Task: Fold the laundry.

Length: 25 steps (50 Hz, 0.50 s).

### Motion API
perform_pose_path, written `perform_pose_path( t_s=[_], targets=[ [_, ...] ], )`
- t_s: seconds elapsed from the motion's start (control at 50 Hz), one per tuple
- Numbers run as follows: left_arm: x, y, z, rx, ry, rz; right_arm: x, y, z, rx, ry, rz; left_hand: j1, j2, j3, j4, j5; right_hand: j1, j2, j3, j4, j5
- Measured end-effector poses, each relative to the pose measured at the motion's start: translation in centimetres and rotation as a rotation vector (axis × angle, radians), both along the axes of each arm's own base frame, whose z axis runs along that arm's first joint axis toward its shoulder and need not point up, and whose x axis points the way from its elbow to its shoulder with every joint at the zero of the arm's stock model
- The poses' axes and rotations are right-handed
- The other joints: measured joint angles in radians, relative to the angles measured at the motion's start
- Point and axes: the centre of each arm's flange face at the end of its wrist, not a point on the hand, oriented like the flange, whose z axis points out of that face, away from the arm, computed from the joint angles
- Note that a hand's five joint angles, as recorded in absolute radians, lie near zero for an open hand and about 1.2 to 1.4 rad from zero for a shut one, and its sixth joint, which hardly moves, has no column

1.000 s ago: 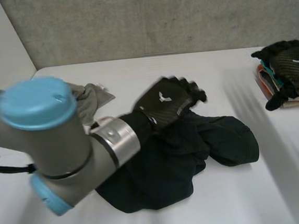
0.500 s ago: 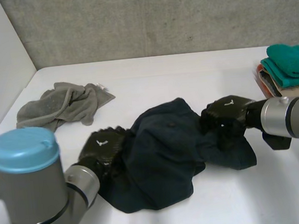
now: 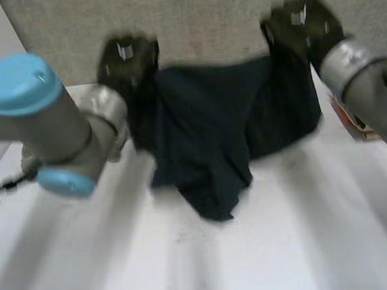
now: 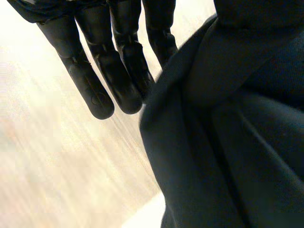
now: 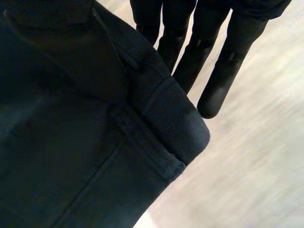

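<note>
A dark blue-black garment (image 3: 212, 123) hangs spread in the air between my two raised hands, in front of the grey back wall. My left hand (image 3: 128, 56) holds its upper edge at one end and my right hand (image 3: 301, 23) holds the other end. The lowest flap droops toward the white table (image 3: 290, 245). In the left wrist view the cloth (image 4: 228, 142) hangs beside my fingers (image 4: 95, 80), gripped at the palm. In the right wrist view a hemmed edge (image 5: 161, 123) folds over next to my fingers (image 5: 223, 71), and the cloth is gripped there too.
A stack of folded cloth (image 3: 347, 114) peeks out at the table's right edge behind my right forearm. My left arm's light-blue cap (image 3: 15, 82) stands at the left.
Both hands closed on the garment where it lay on the table and rose with it. It now hangs stretched between them instead of lying crumpled.
</note>
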Motion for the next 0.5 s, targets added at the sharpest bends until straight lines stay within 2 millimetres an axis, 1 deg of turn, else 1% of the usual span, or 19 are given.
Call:
perform_pose_path(
  t_s=[0.02, 0.04, 0.06, 0.08, 0.1, 0.12, 0.16, 0.18, 0.22, 0.26, 0.32, 0.34, 0.36, 0.38, 0.4, 0.44, 0.46, 0.48, 0.5],
  targets=[
    [-0.1, -0.2, 0.9, -0.042, 0.01, -0.006, 0.3, -0.1, 0.6, -0.043, -0.029, -0.003, 0.0, 0.0, 0.0, 0.0, 0.0, 0.0, 0.0, 0.0, 0.0, 0.0],
    [-0.2, -0.6, 2.7, -0.123, 0.031, -0.02, 0.9, -0.2, 1.8, -0.124, -0.088, -0.006, 0.0, 0.0, 0.0, 0.0, 0.0, 0.0, 0.0, 0.002, 0.0, 0.0],
    [-0.2, -0.7, 3.1, -0.142, 0.035, -0.023, 0.9, -0.2, 2.0, -0.137, -0.097, -0.006, 0.0, 0.0, 0.0, 0.0, 0.0, 0.0, 0.0, 0.002, 0.0, 0.0],
    [-0.3, -0.9, 4.7, -0.215, 0.054, -0.037, 1.1, -0.2, 2.5, -0.174, -0.125, -0.006, 0.0, 0.0, 0.0, 0.0, 0.0, 0.0, 0.0, 0.007, 0.0, 0.0],
    [-0.2, -1.0, 6.2, -0.283, 0.072, -0.051, 1.6, 0.0, 4.1, -0.277, -0.209, -0.005, 0.0, 0.0, 0.0, 0.0, 0.0, 0.0, 0.0, 0.011, 0.0, 0.0],
    [-0.1, -1.1, 7.3, -0.33, 0.085, -0.062, 1.7, 0.2, 4.7, -0.318, -0.244, -0.004, 0.0, 0.0, 0.0, 0.0, 0.0, 0.0, 0.0, 0.011, 0.0, 0.0],
    [0.1, -1.0, 8.7, -0.392, 0.106, -0.082, 1.6, 0.8, 5.5, -0.365, -0.285, 0.001, 0.0, 0.0, 0.0, 0.0, 0.0, 0.0, 0.0, 0.011, 0.0, 0.0],
    [0.2, -0.9, 9.1, -0.407, 0.114, -0.092, 1.5, 1.2, 5.8, -0.379, -0.298, 0.002, 0.0, 0.0, 0.0, 0.0, 0.0, 0.0, 0.0, 0.011, 0.0, 0.0],
    [0.4, -0.8, 9.1, -0.409, 0.121, -0.111, 1.2, 2.0, 5.7, -0.37, -0.299, 0.003, 0.0, 0.0, 0.0, 0.0, 0.0, 0.0, 0.0, 0.011, 0.0, 0.0],
    [0.5, -0.7, 8.4, -0.388, 0.119, -0.127, 0.9, 2.6, 5.2, -0.343, -0.286, 0.002, 0.0, 0.0, 0.0, 0.0, 0.0, 0.0, 0.0, 0.011, 0.0, 0.0],
    [0.8, -0.6, 6.3, -0.319, 0.096, -0.152, 0.4, 3.6, 3.0, -0.246, -0.233, -0.002, 0.0, 0.001, 0.001, 0.0, 0.0, 0.0, 0.0, 0.013, 0.001, 0.0],
    [0.9, -0.5, 5.9, -0.307, 0.092, -0.155, 0.4, 3.7, 2.7, -0.235, -0.227, -0.002, 0.0, 0.002, 0.003, 0.0, 0.0, 0.0, 0.0, 0.013, 0.001, 0.0],
    [1.0, -0.3, 4.0, -0.249, 0.069, -0.168, 0.1, 4.3, 0.9, -0.161, -0.185, -0.005, 0.0, 0.002, 0.004, 0.0, 0.0, 0.0, 0.0, 0.019, 0.001, 0.0],
    [1.1, -0.2, 3.2, -0.223, 0.057, -0.174, 0.0, 4.5, 0.1, -0.129, -0.166, -0.006, 0.0, 0.002, 0.004, 0.0, 0.0, 0.0, 0.0, 0.02, 0.001, 0.0],
    [1.2, 0.2, 1.4, -0.169, 0.034, -0.187, -0.3, 5.0, -1.4, -0.07, -0.125, -0.009, 0.0, 0.002, 0.004, 0.0, 0.0, 0.0, 0.0, 0.021, 0.002, 0.0],
    [1.4, 1.0, -1.1, -0.091, 0.0, -0.206, -0.6, 5.7, -3.8, 0.01, -0.056, -0.014, 0.0, 0.002, 0.004, 0.0, 0.0, 0.0, 0.0, 0.022, 0.002, 0.0],
    [1.5, 1.2, -1.6, -0.075, -0.007, -0.21, -0.7, 5.9, -4.2, 0.026, -0.039, -0.015, 0.0, 0.002, 0.004, 0.0, 0.0, 0.0, 0.0, 0.022, 0.002, 0.0],
    [1.6, 2.3, -3.8, -0.002, -0.039, -0.232, -1.1, 6.7, -6.4, 0.093, 0.043, -0.018, 0.0, 0.002, 0.004, 0.0, 0.0, 0.0, 0.0, 0.022, 0.002, 0.0],
    [1.7, 2.6, -4.3, 0.014, -0.045, -0.237, -1.2, 6.9, -6.9, 0.105, 0.061, -0.019, 0.0, 0.002, 0.004, 0.0, 0.0, 0.0, 0.0, 0.022, 0.002, 0.0]
  ],
)
